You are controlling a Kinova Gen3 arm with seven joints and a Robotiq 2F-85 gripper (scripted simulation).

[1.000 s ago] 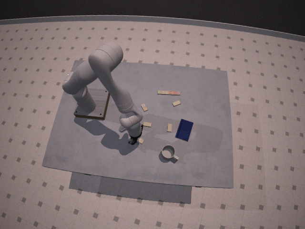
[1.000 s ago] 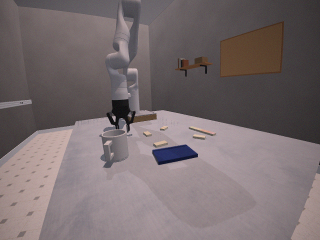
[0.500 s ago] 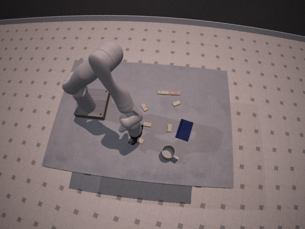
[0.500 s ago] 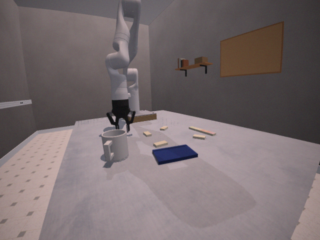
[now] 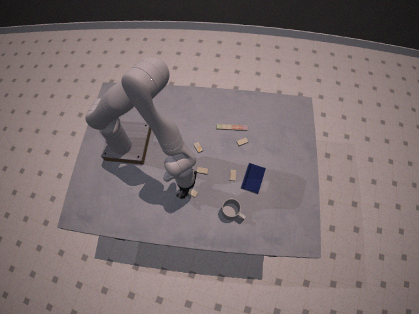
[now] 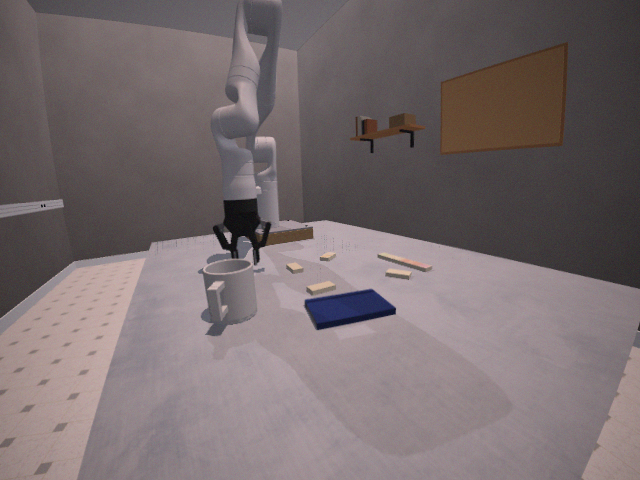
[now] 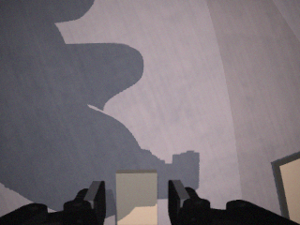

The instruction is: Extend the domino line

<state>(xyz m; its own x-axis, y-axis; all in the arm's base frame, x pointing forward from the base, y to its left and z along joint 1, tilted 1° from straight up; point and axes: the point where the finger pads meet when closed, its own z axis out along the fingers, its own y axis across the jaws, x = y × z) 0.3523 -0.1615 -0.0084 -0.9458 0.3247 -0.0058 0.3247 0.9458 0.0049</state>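
"Looking from the wrist, which way does that near domino (image 5: 193, 193) (image 7: 137, 187) point?"

"Its long axis runs up and down the view, along the channel between the two fingers, its short end facing the top. The top camera gets only part of it, poking out beside the pincer (image 5: 181, 194) (image 6: 245, 257) (image 7: 136, 199)."

"So it's gripped?"

"No, the fingers stand partway apart, a gap down each side of it. It lies flat on the counter (image 5: 281, 229) (image 6: 361, 403), plain cream side up, under the pincer."

"And the domino line (image 5: 232, 127) (image 6: 404, 261)?"

"Well apart from the pincer, running straight left to right from above, pale green-yellow at one end, reddish at the other. The markings are too small to read."

"The rest?"

"An orange-marked domino (image 5: 198, 147) (image 6: 328, 256) lies slantwise. Three plain ones: one (image 5: 202, 170) (image 6: 294, 267) nearest the pincer, another (image 5: 233, 175) (image 6: 321, 287) near the navy slab (image 5: 253, 178) (image 6: 349, 308), and a third (image 5: 242, 142) (image 6: 398, 273) near the line, tilted to it."
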